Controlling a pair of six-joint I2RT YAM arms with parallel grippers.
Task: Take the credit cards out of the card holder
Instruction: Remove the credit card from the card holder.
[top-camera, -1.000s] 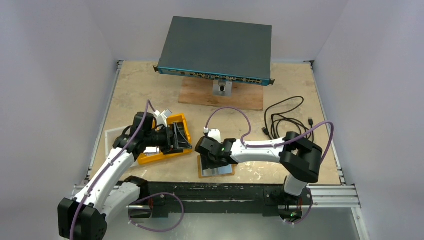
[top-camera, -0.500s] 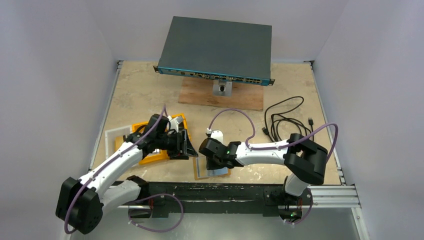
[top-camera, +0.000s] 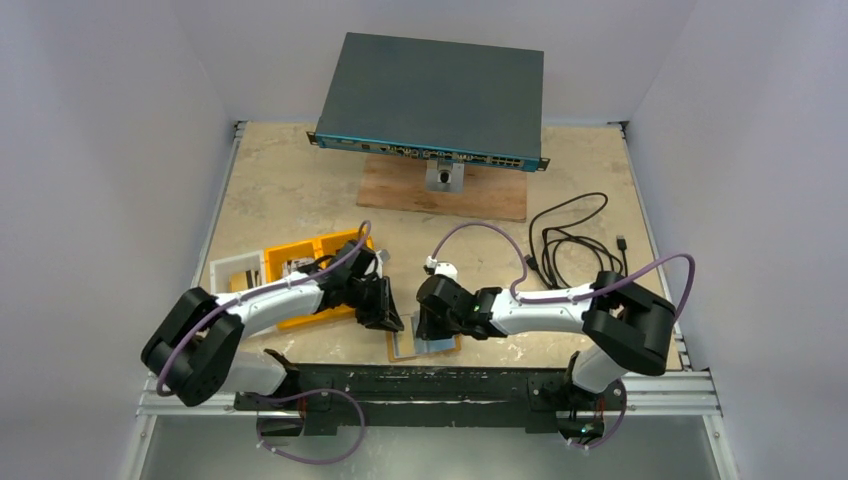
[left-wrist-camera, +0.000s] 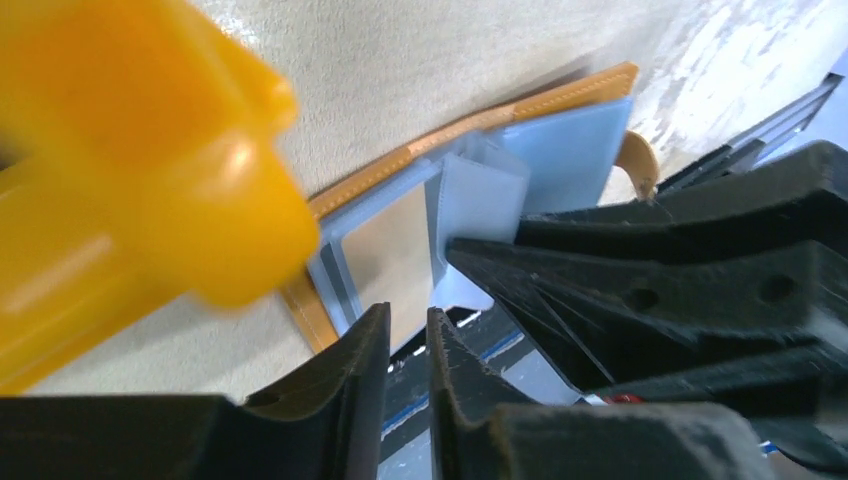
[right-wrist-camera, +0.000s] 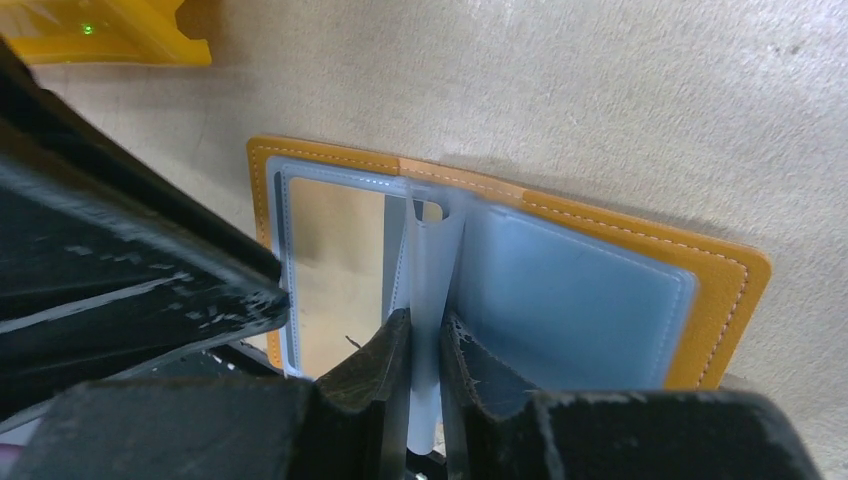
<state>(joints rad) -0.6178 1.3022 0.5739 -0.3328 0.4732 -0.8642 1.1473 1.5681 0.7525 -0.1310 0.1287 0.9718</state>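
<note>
The tan card holder (right-wrist-camera: 600, 235) lies open on the table near the front edge (top-camera: 425, 348), with pale grey-blue leaves inside. I cannot tell the credit cards apart from these leaves. One leaf (right-wrist-camera: 430, 250) stands upright from the spine, and my right gripper (right-wrist-camera: 427, 325) is shut on it. In the top view that gripper (top-camera: 432, 322) sits over the holder. My left gripper (left-wrist-camera: 408, 318) has its jaws almost together at the near edge of the left leaf (left-wrist-camera: 385, 255). Whether they pinch that edge is unclear. From above it (top-camera: 385, 315) is at the holder's left side.
A yellow compartment tray (top-camera: 300, 270) sits just left of the left gripper, blurred and close in its wrist view (left-wrist-camera: 130, 170). A clear piece (top-camera: 235, 272) lies beside it. A network switch (top-camera: 430, 95) stands on a wooden board (top-camera: 445, 190) at the back. Black cables (top-camera: 570, 235) are coiled at the right.
The left arm swung from over the yellow tray to the holder's left side. Both grippers closed, the right one onto the upright leaf. The holder slid slightly left.
</note>
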